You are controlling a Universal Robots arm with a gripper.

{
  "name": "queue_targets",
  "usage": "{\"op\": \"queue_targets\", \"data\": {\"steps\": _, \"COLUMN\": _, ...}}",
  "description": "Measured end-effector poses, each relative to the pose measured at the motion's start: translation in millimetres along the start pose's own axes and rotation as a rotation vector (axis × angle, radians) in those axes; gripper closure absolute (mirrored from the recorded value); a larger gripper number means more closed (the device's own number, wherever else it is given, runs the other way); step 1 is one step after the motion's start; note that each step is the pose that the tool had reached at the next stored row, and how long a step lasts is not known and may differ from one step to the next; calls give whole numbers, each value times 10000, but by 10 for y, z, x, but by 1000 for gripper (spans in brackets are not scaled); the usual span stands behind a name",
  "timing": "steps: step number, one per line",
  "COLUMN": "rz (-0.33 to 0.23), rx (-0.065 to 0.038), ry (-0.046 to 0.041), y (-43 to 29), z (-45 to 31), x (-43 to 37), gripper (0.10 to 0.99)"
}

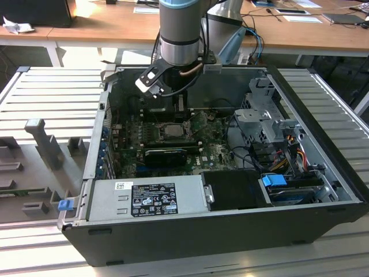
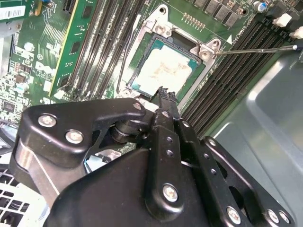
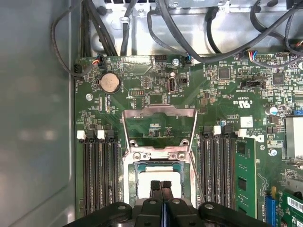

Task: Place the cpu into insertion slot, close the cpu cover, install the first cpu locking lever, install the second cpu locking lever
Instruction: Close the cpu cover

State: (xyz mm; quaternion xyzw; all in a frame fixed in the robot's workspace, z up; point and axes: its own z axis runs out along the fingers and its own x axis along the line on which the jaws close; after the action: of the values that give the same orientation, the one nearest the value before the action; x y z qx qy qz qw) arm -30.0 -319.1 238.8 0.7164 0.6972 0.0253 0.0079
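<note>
Fingers pressed together over your cpu in the insertion slot, twelve o'clock from the power supply. Your cpu cover is open.

The arm is a silver-grey cylinder with a blue band. Its hand is black, linked bars studded with silver screws.
</note>
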Motion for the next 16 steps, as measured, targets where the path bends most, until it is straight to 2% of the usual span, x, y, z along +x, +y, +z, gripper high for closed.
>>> {"op": "queue_targets", "data": {"steps": 16, "rz": 0, "rx": -1, "ry": 2, "y": 8, "z": -46, "x": 2, "gripper": 980}}
